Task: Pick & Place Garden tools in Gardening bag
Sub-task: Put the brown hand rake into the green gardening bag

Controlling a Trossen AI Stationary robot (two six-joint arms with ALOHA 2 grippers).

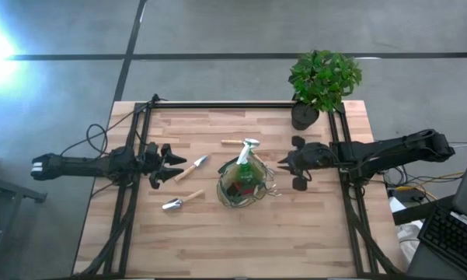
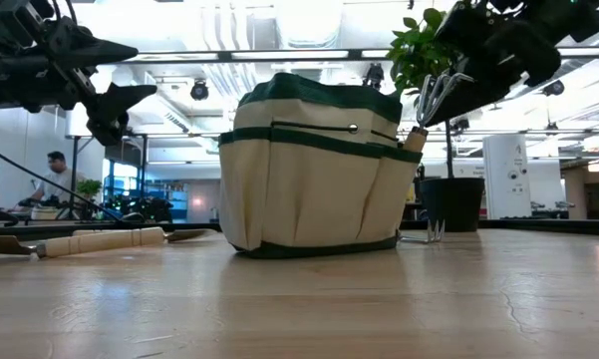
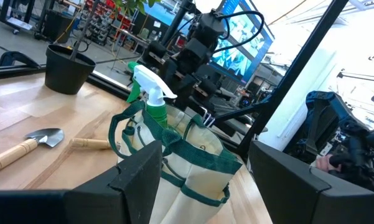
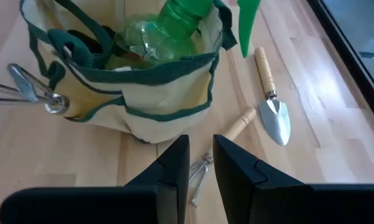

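Hovering over the desk [image 4: 62, 162] just beside the bag [image 4: 168, 106], the right gripper [image 4: 201, 163] has its fingers [image 4: 174, 168] nearly together: a narrow gap, nothing in it. Directly below lies a small fork [image 4: 202, 173] flat on the wood, prongs just beyond the fingertips, the wooden handle in plain view. That's my read of the next pick.

How I'd do it:
- Spread the fingers before descending; this gap looks too tight to straddle anything.
- Grip the handle end, not the prongs. Metal slips and the prongs could snag fabric.
- It lies close to the bag wall, so come straight down to avoid shoving the bag.
- Lift above the rim before moving across. The bottle [image 4: 187, 15] fills much of the mouth, so aim for free space beside it and stay clear of the loop handles.

Further out: one pronged tool [image 4: 28, 90] already stands in a side pocket. A trowel [image 4: 275, 118] lies on the desk past the bag, not yet packed. In the high view another trowel [image 1: 182, 203] lies on the left side.

Left gripper [image 3: 203, 152] waits over the left of the desk, facing the bag, fingers wide apart and empty.
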